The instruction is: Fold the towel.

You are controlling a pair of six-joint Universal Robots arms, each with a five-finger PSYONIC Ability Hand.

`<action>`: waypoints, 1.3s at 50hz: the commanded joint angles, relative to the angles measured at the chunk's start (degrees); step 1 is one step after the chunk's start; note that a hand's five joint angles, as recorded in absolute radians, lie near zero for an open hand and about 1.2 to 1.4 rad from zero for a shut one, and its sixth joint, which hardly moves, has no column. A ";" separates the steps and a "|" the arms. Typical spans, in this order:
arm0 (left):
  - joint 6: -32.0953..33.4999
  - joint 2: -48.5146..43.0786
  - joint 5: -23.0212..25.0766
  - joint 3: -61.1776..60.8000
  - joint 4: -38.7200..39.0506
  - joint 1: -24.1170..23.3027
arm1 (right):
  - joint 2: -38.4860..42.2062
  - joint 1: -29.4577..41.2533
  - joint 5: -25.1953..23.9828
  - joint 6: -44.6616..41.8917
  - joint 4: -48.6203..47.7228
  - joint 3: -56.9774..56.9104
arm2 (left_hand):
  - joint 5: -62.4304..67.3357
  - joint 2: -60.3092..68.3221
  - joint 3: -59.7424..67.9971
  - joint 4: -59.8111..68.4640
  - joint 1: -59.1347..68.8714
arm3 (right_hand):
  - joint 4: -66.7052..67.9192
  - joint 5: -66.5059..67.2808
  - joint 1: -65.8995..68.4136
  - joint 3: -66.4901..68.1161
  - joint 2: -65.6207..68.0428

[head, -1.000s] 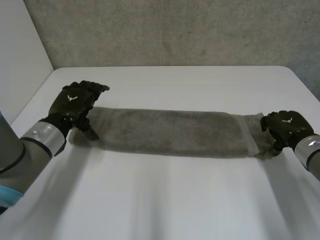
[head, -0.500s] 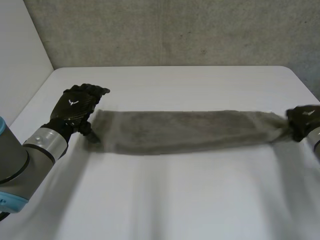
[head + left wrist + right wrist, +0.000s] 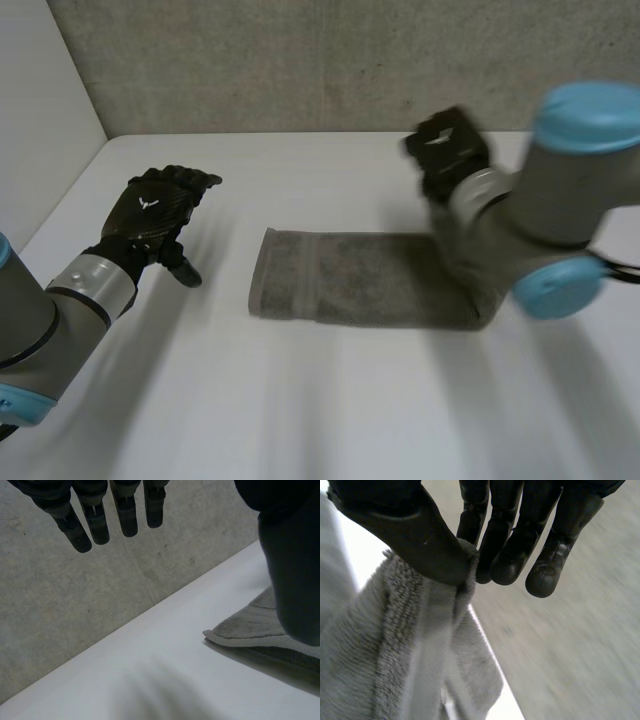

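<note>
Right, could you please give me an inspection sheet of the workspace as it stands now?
Surface: white table, with the towel lying on it.
Job's things: grey towel, one end flat on the table, the other end lifted by the right hand.
Clutter: nothing seen.
Hands: left hand open, beside the towel's flat end and apart from it; right hand raised above the table, pinching the towel's end between thumb and fingers.
Cables: a black cable at the right arm.
Surroundings: grey concrete wall behind the table; white panel at the robot's left.
</note>
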 commanded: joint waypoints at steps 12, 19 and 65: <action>-0.08 -0.01 0.03 0.79 -0.07 -0.24 | 11.91 15.29 -8.09 -2.25 -3.24 -4.20 | -12.46 -4.56 -3.66 -4.90 -5.33 | -59.09 -58.62 -56.41 -59.10 -58.15; -0.09 -0.10 0.11 3.07 -0.25 -3.22 | 0.51 11.88 -4.22 6.52 -3.24 0.53 | -12.50 -4.60 -3.71 -4.95 -5.38 | -66.30 -65.82 -63.61 -66.31 -65.35; -0.09 -41.31 -9.38 58.17 -28.54 -23.35 | -10.15 -6.34 -4.39 9.88 -8.25 36.23 | -10.94 -3.04 -2.15 -3.39 -3.82 | -48.84 -48.37 -46.16 -48.85 -47.89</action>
